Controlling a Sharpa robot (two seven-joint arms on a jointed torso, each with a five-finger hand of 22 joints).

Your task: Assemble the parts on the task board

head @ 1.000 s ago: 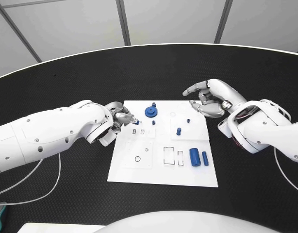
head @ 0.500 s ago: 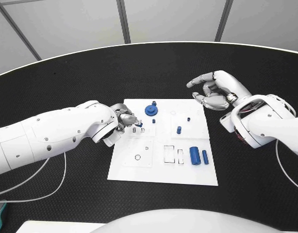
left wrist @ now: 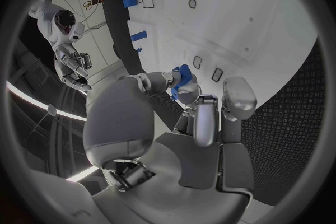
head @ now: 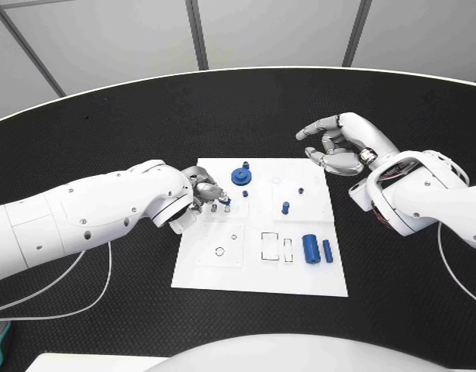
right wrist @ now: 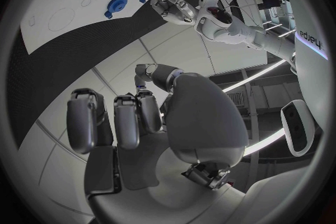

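1. We found the task board [head: 263, 271] lying in the middle of the black desk [head: 104, 139], with the left hand [head: 202, 191] over its edge at about nine o'clock from the board's centre.
2. That left hand pinched a small blue part [left wrist: 181, 75] between thumb and a fingertip; the other fingers [left wrist: 234, 98] stood apart, and the part hung just above the white surface near two small rectangular slots [left wrist: 207, 68].
3. The right hand [head: 339, 146] hovered above the desk at about one o'clock from the board, off its corner, fingers curled inward around nothing.
4. Already on the board we saw a round blue piece [head: 242, 177] near twelve o'clock, a small peg [head: 285, 207] near the centre, and two blue blocks [head: 318, 252] toward four o'clock.
5. We judged the step in hand to be seating the pinched part in one of the nearby slots. Doing it well would mean squaring the part with the slot's outline before descending, lowering straight rather than sliding, and loosening the pinch only once the part sat flush.
6. A tilted entry could jam it or nudge the board, so the right hand might steady the far corner.
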